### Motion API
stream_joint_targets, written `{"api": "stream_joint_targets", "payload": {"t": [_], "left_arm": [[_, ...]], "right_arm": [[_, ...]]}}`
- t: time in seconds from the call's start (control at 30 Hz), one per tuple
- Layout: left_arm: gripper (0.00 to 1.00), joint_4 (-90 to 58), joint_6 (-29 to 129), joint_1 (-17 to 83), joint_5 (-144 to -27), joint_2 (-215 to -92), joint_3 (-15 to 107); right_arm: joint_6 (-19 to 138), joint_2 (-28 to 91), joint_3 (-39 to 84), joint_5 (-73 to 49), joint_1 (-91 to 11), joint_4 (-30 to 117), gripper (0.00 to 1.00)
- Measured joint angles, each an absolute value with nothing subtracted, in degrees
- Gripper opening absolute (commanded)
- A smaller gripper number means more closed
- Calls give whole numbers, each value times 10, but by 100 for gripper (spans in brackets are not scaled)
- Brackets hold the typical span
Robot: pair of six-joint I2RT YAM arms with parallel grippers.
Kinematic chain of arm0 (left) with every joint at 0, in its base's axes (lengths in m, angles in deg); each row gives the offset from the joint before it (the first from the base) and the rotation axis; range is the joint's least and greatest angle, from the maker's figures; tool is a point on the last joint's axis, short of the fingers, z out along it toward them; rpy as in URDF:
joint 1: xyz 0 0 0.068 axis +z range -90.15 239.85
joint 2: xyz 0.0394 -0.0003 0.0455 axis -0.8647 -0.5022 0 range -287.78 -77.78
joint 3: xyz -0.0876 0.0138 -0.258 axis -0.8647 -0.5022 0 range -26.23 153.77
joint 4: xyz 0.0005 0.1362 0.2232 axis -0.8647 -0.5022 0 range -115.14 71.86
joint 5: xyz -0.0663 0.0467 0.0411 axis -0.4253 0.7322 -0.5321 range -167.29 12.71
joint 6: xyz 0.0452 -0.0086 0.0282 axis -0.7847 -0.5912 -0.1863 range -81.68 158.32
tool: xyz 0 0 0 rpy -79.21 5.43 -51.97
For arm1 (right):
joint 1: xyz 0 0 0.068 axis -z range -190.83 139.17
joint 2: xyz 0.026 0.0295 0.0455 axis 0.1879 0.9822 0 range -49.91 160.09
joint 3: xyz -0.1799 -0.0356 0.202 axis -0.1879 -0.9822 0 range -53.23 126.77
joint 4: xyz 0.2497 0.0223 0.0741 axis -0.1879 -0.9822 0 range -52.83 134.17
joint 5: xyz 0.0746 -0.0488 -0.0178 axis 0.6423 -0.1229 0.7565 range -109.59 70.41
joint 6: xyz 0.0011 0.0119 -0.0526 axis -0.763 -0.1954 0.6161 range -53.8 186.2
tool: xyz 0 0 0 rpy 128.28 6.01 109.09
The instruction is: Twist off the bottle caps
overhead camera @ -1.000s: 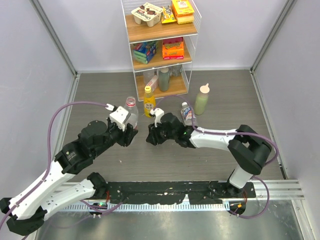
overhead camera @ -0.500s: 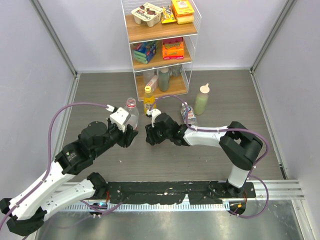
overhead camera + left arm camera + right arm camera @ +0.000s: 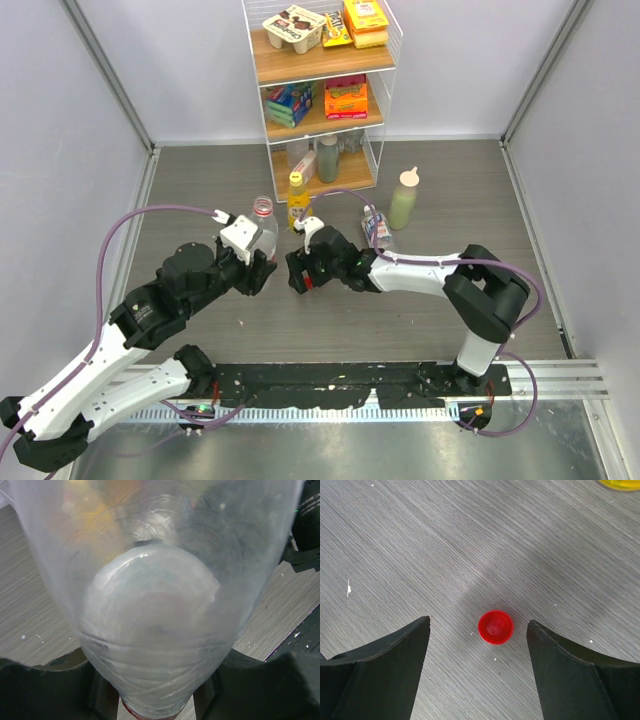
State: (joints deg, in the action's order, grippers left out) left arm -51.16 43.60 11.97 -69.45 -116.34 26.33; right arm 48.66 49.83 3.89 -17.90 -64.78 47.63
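Red cap (image 3: pixel 495 627): off, loose mid-worktop (image 3: pixel 200 190) between spread right gripper (image 3: pixel 477 630) fingers. Clear bottle (image 3: pixel 263 228): clamped by left gripper (image 3: pixel 256 268). Yellow cap (image 3: pixel 296 178), white cap (image 3: pixel 370 208): on bottles nearer far edge, left to do.

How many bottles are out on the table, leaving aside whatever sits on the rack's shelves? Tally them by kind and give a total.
Clear bottle with red neck ring: 1
Yellow juice bottle: 1
Bottle with blue-white label: 1
Pale green bottle with cream pointed top: 1
Total: 4
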Motion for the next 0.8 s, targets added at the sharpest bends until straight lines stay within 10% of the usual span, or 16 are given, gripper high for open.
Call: {"api": "stream_joint_targets", "payload": {"t": [0.27, 0.8], "left_arm": [[1, -512, 436, 120, -694, -1170, 263], [0, -512, 424, 120, -744, -1188, 261]], "right_arm": [[499, 433, 36, -198, -647, 445, 100], [488, 141, -27, -36, -541, 489, 98]]}}
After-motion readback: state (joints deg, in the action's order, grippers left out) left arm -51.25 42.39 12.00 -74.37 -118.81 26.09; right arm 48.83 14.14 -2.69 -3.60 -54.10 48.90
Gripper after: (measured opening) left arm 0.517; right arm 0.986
